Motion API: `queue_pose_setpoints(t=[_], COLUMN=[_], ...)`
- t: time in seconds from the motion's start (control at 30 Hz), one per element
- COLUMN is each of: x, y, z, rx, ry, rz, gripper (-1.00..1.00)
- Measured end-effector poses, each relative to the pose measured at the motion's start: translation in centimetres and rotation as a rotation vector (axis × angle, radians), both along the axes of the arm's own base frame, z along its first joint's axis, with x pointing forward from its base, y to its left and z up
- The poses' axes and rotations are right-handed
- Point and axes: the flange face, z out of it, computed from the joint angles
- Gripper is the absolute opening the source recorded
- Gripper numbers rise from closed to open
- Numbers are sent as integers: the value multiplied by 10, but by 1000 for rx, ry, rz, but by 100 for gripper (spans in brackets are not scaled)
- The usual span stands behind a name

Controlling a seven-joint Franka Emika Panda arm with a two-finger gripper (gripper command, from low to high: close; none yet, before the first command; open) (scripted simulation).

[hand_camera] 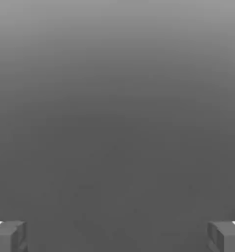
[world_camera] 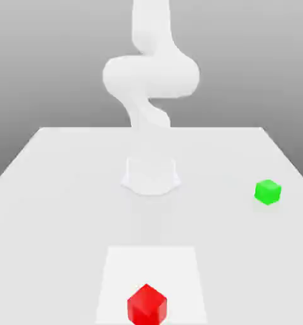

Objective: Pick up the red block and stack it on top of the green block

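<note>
The red cube point(world_camera: 147, 306), bottom centre, and green cube point(world_camera: 268, 192), right, both sit corner-forward, neither elongated; fingers point(hand_camera: 11, 236) wide apart.

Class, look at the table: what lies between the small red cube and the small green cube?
In the exterior view, between the red cube and green cube lies part of the white square, then bare tabletop.
</note>
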Motion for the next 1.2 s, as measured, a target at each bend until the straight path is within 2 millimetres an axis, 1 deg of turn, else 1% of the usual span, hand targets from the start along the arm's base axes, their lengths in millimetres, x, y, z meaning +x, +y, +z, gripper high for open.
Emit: queue_pose_setpoints(t=[0.1,0.23,0.37,0.47,0.6,0.67,0.77,0.87,1.03,1.07,1.2], x=[38,78,106,119,127,127,122,112,110,109,109], y=[-2,-1,4,7,10,11,6,0,-2,-2,-2], z=[-49,-118,-190,-246,-319,-355,-405,-452,-520,-528,-528], rx=[-16,-43,-78,-112,-167,-199,-252,-312,-333,-332,-331], ry=[86,190,290,363,458,505,577,647,668,669,670], rz=[97,216,329,410,517,570,642,716,740,740,740], gripper=[0,0,0,0,0,0,0,0,0,-100,-100])
